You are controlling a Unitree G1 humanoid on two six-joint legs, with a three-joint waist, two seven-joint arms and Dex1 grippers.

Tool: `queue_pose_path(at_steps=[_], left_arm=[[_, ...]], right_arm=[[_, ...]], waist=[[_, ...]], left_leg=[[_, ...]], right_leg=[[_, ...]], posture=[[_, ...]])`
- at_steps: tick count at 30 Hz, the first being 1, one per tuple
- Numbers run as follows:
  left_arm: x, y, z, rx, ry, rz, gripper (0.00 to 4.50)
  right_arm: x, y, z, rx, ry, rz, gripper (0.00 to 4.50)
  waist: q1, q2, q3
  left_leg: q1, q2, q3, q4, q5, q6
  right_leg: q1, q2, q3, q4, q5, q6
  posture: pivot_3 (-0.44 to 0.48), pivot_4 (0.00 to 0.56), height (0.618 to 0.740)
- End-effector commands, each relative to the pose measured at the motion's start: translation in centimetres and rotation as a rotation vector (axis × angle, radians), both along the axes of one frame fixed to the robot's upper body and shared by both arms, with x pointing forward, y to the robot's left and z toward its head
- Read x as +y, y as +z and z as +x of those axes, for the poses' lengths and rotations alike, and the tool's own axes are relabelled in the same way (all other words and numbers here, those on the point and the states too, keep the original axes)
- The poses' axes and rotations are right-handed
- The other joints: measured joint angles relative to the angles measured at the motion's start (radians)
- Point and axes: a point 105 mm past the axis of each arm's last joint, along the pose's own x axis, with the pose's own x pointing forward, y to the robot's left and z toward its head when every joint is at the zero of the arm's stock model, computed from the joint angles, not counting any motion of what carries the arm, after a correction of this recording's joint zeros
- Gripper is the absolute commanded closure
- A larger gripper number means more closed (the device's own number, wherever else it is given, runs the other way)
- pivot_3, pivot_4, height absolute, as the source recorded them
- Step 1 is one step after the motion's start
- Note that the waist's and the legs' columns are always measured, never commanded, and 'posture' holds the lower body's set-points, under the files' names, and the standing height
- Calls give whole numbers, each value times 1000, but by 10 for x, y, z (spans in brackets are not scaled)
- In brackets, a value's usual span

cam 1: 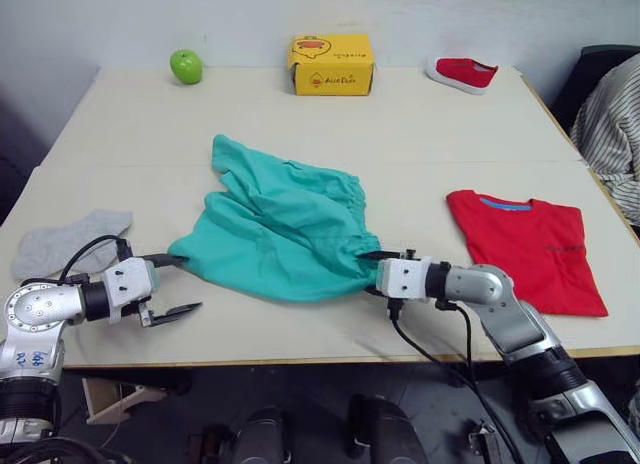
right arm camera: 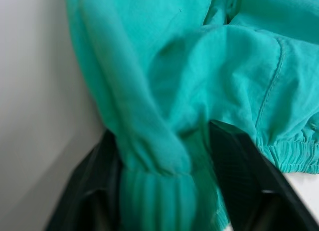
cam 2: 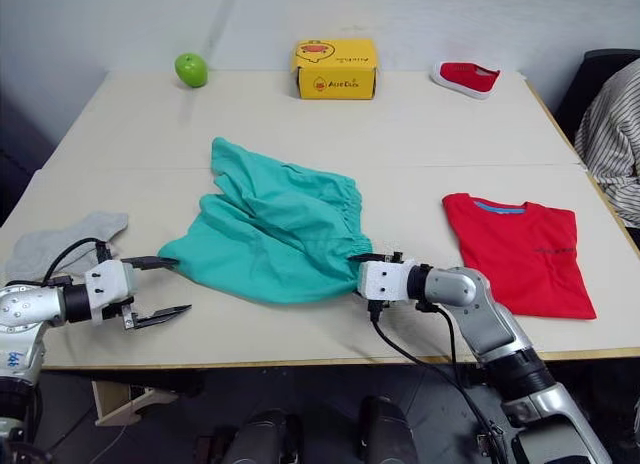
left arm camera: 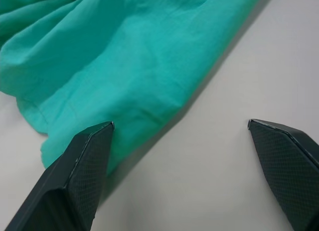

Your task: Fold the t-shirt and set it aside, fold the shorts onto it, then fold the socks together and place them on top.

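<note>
The right hand (cam 1: 372,256) was closing on the teal shorts (cam 1: 280,229) at the gathered waistband. The left hand (cam 1: 178,282) gaped wide, holding nothing, one finger touching the shorts' opposite edge on the worktop (cam 1: 400,124).

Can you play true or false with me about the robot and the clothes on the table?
1. The right claw is closing on a bit of the shorts. True.
2. The left claw is shut tight on the shorts. False: it is open, with one finger at the cloth's edge and the other over bare table.
3. The t-shirt lies folded on the robot's right side. True.
4. The shorts are already on top of the t-shirt. False: they lie apart, with bare table between them.
5. The socks sit on the yellow box. False: they lie near the left claw, and the box is at the far edge.
</note>
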Motion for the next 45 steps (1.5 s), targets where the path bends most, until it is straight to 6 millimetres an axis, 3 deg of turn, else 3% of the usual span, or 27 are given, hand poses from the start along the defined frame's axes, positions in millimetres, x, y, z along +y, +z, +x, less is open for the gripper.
queue_pose_path(at_steps=[1,4,9,10,16,24,30,32,38,45], left_arm=[[-11,-27,12,75,14,48,4],[-20,-33,26,78,9,68,4],[-33,-50,49,110,27,121,4],[-36,-51,54,111,31,125,188],[-40,-53,74,122,83,148,1857],[-32,-47,78,122,111,136,4466],[-27,-30,61,191,16,28,4490],[-29,-17,44,227,-73,-30,4490],[-42,22,-43,432,-313,-208,4490],[-53,29,-111,632,-268,-228,4490]], right_arm=[[11,23,3,56,-27,191,3431],[11,40,3,158,-55,337,4478],[3,51,-2,247,-51,410,4478],[1,51,-5,243,-35,393,4498],[-8,59,-10,250,2,417,4500],[-19,52,-16,204,26,359,4500],[-33,38,-17,156,6,304,4500],[-36,33,-18,139,7,276,4500],[-49,23,-18,56,7,199,4500],[-66,13,-28,-61,60,79,4500]], waist=[[4,2,-1],[12,7,-4],[30,19,-14],[31,21,-16],[27,24,-18],[12,23,-18],[-9,22,-18],[-19,22,-17],[-54,10,-9],[-41,9,0]], left_leg=[[0,-1,0,0,1,0],[1,-2,-1,0,2,3],[1,-5,-4,0,1,9],[1,-6,-4,0,1,10],[2,-8,-6,0,2,12],[2,-6,-6,0,2,11],[0,-5,-4,-1,1,9],[-1,-2,-1,-1,3,3],[-3,1,3,-2,-3,1],[-1,2,0,-2,-4,1]], right_leg=[[1,0,0,1,0,0],[2,-2,-1,2,1,1],[3,-5,-3,1,2,2],[4,-6,-4,1,2,2],[6,-7,-5,1,3,3],[6,-6,-5,1,3,3],[3,-4,-4,0,2,3],[2,-1,-4,0,2,3],[0,4,-3,-4,1,4],[1,2,0,-7,-1,4]], posture=[[0,150,740],[0,150,740],[0,150,740],[0,150,740],[0,150,740],[0,150,740],[0,150,740],[0,150,740],[0,150,740],[0,150,740]])
